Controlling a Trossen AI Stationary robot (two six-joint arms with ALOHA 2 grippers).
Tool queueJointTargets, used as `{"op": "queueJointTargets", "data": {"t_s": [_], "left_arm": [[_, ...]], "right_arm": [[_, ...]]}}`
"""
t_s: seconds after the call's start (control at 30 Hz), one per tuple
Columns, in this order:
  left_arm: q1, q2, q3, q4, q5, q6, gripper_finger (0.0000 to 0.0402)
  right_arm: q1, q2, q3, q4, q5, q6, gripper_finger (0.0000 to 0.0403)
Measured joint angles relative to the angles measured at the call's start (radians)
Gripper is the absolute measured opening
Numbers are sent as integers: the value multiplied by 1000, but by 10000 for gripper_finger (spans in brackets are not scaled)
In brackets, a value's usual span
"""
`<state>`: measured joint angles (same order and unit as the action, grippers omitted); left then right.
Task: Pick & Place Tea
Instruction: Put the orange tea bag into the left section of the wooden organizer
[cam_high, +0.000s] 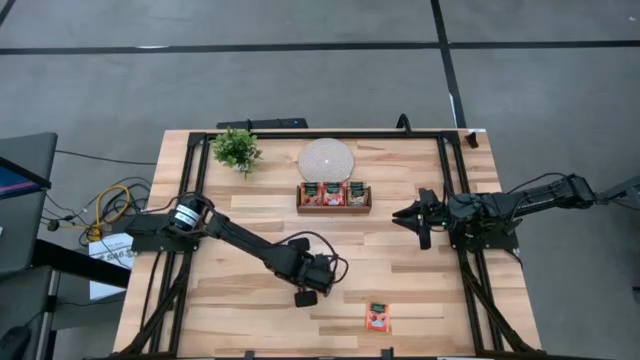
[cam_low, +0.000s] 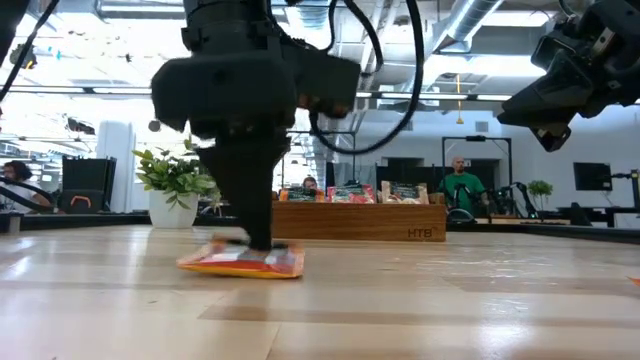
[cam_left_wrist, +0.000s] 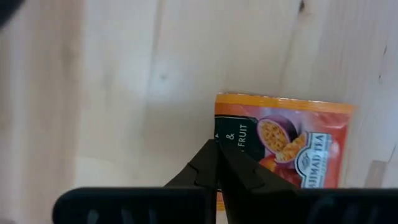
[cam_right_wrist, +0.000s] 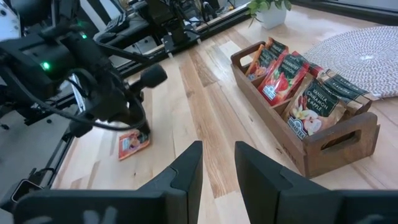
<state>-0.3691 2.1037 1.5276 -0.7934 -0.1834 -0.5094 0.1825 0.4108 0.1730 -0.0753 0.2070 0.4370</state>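
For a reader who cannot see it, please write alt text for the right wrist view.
A wooden box holding upright tea packets stands on a light wooden table, beside a round woven mat. The right gripper is open in the foreground. Farther off, the left gripper reaches down to an orange tea packet lying flat on the table.

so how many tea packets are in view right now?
5. Three packets stand in the wooden box; one packet lies under the left tool; one loose packet lies farther along the table. The box may hide more.
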Motion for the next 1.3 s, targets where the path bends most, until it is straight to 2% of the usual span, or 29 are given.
{"op": "queueJointTargets", "data": {"t_s": [0.27,0.57,0.83,0.97,1.13,1.3], "left_arm": [[6,-54,0,-26,-60,9,0],[13,-107,31,-128,-157,35,0],[50,-110,184,-262,-296,184,0],[93,-111,251,-325,-397,276,0],[166,-111,281,-352,-497,384,0],[248,-111,281,-355,-544,458,0]], "right_arm": [[0,0,0,0,0,0,86],[0,0,0,0,1,0,86],[0,0,0,1,2,7,86],[0,0,0,1,2,7,86],[0,0,0,1,2,8,86],[0,0,0,1,2,8,86]]}}
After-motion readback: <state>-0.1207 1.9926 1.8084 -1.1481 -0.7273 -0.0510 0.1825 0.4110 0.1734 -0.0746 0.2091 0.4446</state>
